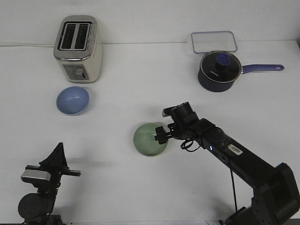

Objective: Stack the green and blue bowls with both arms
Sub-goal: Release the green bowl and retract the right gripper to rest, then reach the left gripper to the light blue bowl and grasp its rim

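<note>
The green bowl (149,138) sits near the middle of the white surface (140,187). The right arm (234,154) reaches across to it, and its gripper (161,133) is at the bowl's right rim (it is spread, not pinching the rim). The blue bowl (72,100) sits well apart, off to the left, just in front of the toaster (78,48). The left arm (44,180) is folded low at the near left corner, and its gripper (59,151) points up; I cannot tell its state. A dark saucepan (218,71) stands at the far right, with a clear lid (213,41) behind it.
</note>
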